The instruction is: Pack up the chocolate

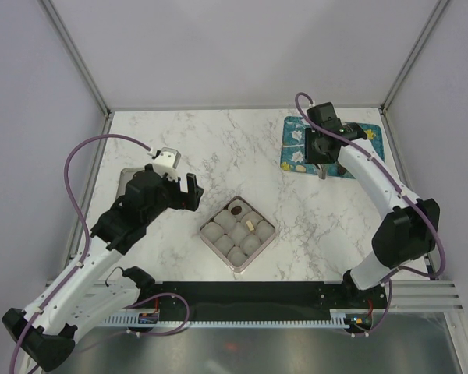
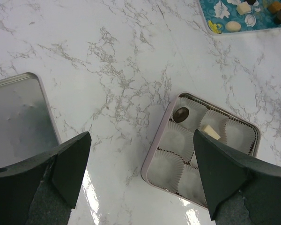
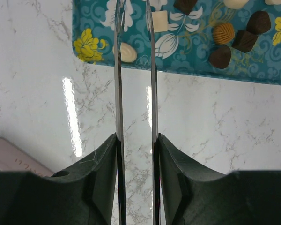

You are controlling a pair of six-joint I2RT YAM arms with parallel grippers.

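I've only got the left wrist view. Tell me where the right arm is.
Observer: The right arm reaches to the back right of the table. The right fingers hang over the near edge of the teal mat.
Operator: Tell me whether they carry a piece.
Observer: In the right wrist view they stand apart, with nothing clamped in the stretch that shows. The tips run off the frame.
Operator: Count the cups in the box; my own finger hides part of it.
Observer: From above, the box holds nine cups, three by three. One has a dark chocolate, a neighbouring one has a cream piece, and the rest look empty.
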